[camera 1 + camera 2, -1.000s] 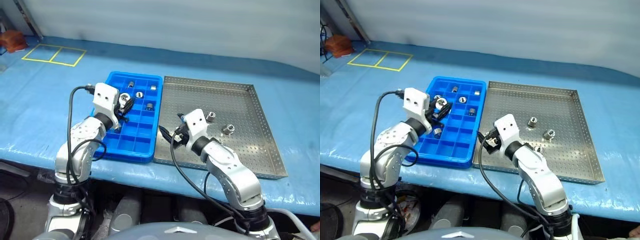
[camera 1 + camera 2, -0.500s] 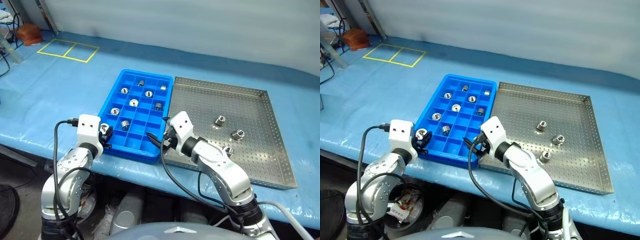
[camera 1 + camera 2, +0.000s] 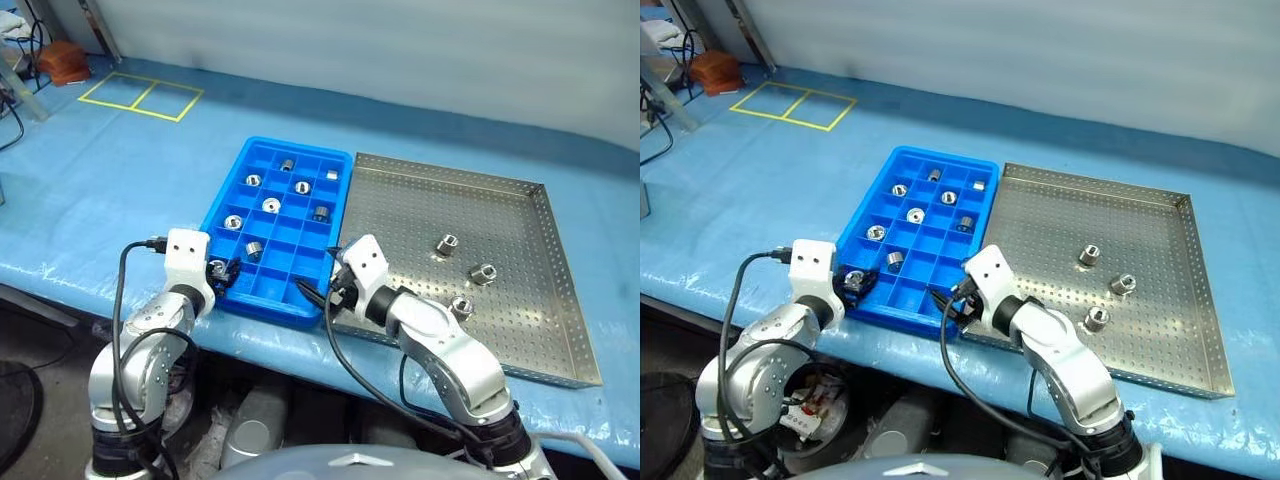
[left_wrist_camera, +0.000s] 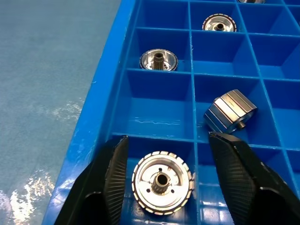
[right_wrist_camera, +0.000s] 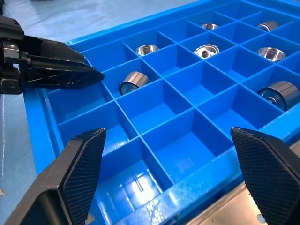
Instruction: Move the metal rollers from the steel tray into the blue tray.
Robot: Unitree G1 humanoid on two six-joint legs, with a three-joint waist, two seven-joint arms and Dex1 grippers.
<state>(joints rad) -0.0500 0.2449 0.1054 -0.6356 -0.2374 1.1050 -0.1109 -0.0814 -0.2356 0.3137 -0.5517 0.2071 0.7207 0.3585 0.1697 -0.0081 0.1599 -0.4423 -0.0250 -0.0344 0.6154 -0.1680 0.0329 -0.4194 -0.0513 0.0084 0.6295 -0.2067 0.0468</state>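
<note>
The blue tray (image 3: pixel 300 262) holds several metal rollers (image 3: pixel 270 205) in its compartments. My left gripper (image 4: pixel 168 138) is open at the tray's near left corner. One roller (image 4: pixel 162 183) lies flat in the corner compartment between its fingers (image 4: pixel 110 183). My right gripper (image 5: pixel 167 133) is wide open over the blue tray's near right corner, holding nothing. The steel tray (image 3: pixel 400 205) lies right of the blue one with three rollers (image 3: pixel 446 243) (image 3: pixel 482 273) (image 3: pixel 461 307) on its right half.
Both trays sit on a table covered with blue sheet (image 3: pixel 120 190), close to its near edge. Yellow tape squares (image 3: pixel 140 95) mark the far left. Black cables (image 3: pixel 125 290) loop from both wrists.
My left gripper came down from the middle of the blue tray to its near left corner and opened, leaving its roller in the corner compartment. The head camera shifted.
</note>
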